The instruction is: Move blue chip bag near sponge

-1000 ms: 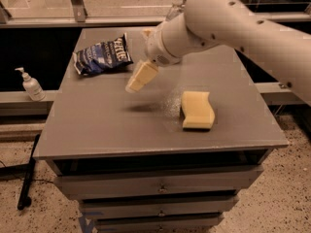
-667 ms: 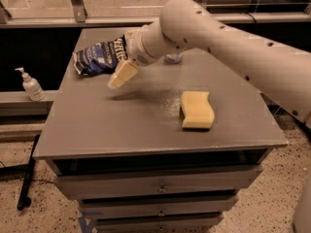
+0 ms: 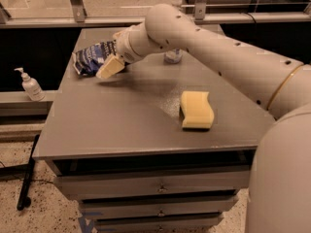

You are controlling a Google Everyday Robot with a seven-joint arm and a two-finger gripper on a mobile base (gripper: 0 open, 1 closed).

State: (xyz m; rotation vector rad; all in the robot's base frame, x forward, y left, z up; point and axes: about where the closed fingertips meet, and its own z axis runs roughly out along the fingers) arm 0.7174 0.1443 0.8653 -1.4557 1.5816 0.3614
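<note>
Camera view: the only view I have looks down at the bench (image 3: 121, 125) from the front. The pincer (image 3: 106, 71) hangs low over the far left part of the bench, at the end of the arm (image 3: 209, 40), which reaches in from the right. The bag (image 3: 89, 58) lies at the far left corner, crumpled. Its long axis runs roughly across the bench, left to right. The bag's right end sits right against the pincer from here, so the bag is to the pincer's left and slightly farther back. The pincer stands wide open but is closing; I cannot tell whether it touches the foil or only overlaps it from this angle.

The sponge (image 3: 197, 109) lies flat toward the front right, well apart from both, with bare bench between. By my reading the grasp is not yet made. The coming move depends on closing that last bit leftward onto the bag's near end, and the carry would then run right and toward the front.

As for containers, a bottle (image 3: 173, 57) stands at the back, half hidden by the arm, and I cannot make out its contents. A pump bottle (image 3: 30, 85) sits on a ledge left of the bench. The drawers (image 3: 160, 186) underneath are shut.
</note>
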